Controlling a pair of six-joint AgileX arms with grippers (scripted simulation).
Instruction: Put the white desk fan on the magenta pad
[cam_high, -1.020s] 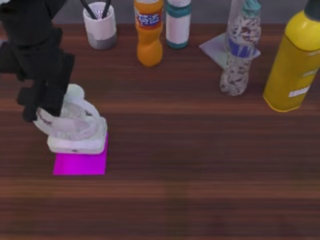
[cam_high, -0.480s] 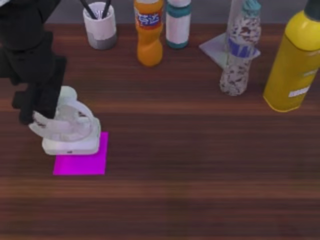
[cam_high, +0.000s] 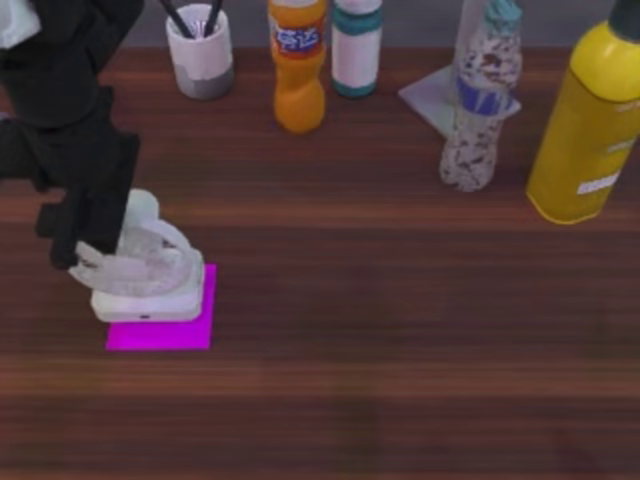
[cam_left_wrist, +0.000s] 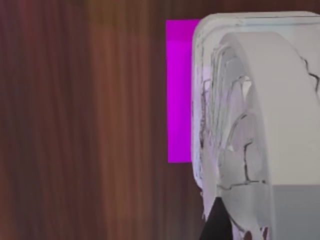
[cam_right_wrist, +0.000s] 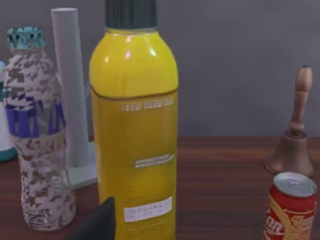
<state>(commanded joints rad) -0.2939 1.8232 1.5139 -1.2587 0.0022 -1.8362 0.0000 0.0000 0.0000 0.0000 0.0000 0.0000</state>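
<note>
- White desk fan (cam_high: 148, 270) at the table's left side, base overlapping the far part of the magenta pad (cam_high: 160, 328); whether resting or just above, impossible to tell.
- Probably light, rigid plastic; the thin grille ring looks easy to crack, so a grip on the stubby housing or the ring's edge seems safer than on the blades.
- Smooth shell likely a little slippery; low rectangular base should sit steady once flat.
- Left gripper (cam_high: 95, 235) at the fan's far-left side, against the ring and housing; apparently clamped on the fan, one dark finger showing beside the grille in the left wrist view.
- In that wrist view, the pad showing as a magenta strip beyond the fan's base.
- Right arm parked off to the right, out of the top view; fingers' state impossible to tell.
- Containers along the far edge: white pen cup (cam_high: 200, 52) holding dark pens, orange soda bottle (cam_high: 298, 65), white bottle (cam_high: 356, 45).
- Further right: patterned clear bottle (cam_high: 478, 100) and big yellow bottle (cam_high: 585, 125) with a dark cap; contents not visible.
- Red can (cam_right_wrist: 290, 207) and brass bell (cam_right_wrist: 295, 140) only in the right wrist view.
</note>
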